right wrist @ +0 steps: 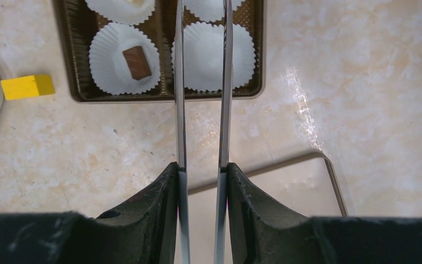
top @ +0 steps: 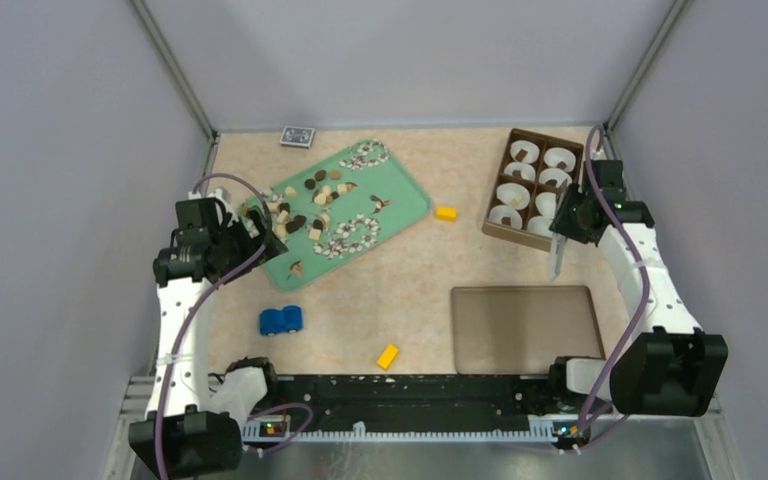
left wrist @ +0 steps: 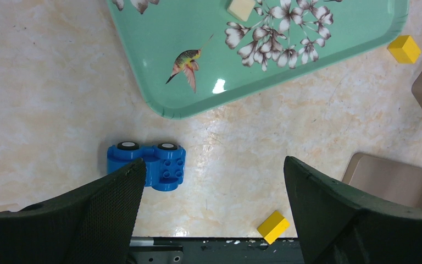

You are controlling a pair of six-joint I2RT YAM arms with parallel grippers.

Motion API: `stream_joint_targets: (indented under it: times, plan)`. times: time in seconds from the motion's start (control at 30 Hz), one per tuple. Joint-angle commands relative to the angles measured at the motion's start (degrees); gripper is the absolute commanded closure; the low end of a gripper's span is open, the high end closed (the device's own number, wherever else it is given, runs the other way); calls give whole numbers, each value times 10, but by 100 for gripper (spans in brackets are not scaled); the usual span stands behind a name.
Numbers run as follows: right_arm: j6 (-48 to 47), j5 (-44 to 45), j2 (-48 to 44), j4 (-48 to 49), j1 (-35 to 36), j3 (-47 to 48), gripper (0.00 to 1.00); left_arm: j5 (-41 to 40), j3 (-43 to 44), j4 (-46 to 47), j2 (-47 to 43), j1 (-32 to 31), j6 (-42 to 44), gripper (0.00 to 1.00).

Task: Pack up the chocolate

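Observation:
Many tiny chocolate pieces (top: 300, 205), dark, light brown and cream, lie on the left half of the green flowered tray (top: 405, 195). My left gripper (top: 250, 225) hovers open and empty at the tray's left edge; in its wrist view (left wrist: 213, 181) bare table lies between the fingers, with one cream piece (left wrist: 242, 7) at the top. My right gripper (right wrist: 202, 176) is shut on metal tweezers (right wrist: 178, 82), whose arms stand apart over an empty paper cup of the brown box (right wrist: 66, 55). One brown chocolate (right wrist: 136, 61) sits in the neighbouring cup. The tweezers' tips are out of view.
The box (top: 533, 188) stands at the back right and its lid (top: 525, 328) lies flat in front of it. A blue toy car (top: 278, 320) and yellow blocks (top: 447, 213) (top: 388, 356) lie on the table. A small dark card (top: 298, 136) is at the back.

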Motion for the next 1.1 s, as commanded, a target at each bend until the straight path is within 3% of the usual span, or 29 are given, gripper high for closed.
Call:
stream_joint_targets:
  times: [0.0, 1.07]
  plan:
    - [3, -58, 11, 7, -41, -1, 76, -9, 28, 17, -2, -4, 11, 1]
    - [10, -80, 90, 46, -56, -3, 66, -9, 20, 25, 4, -5, 9, 1]
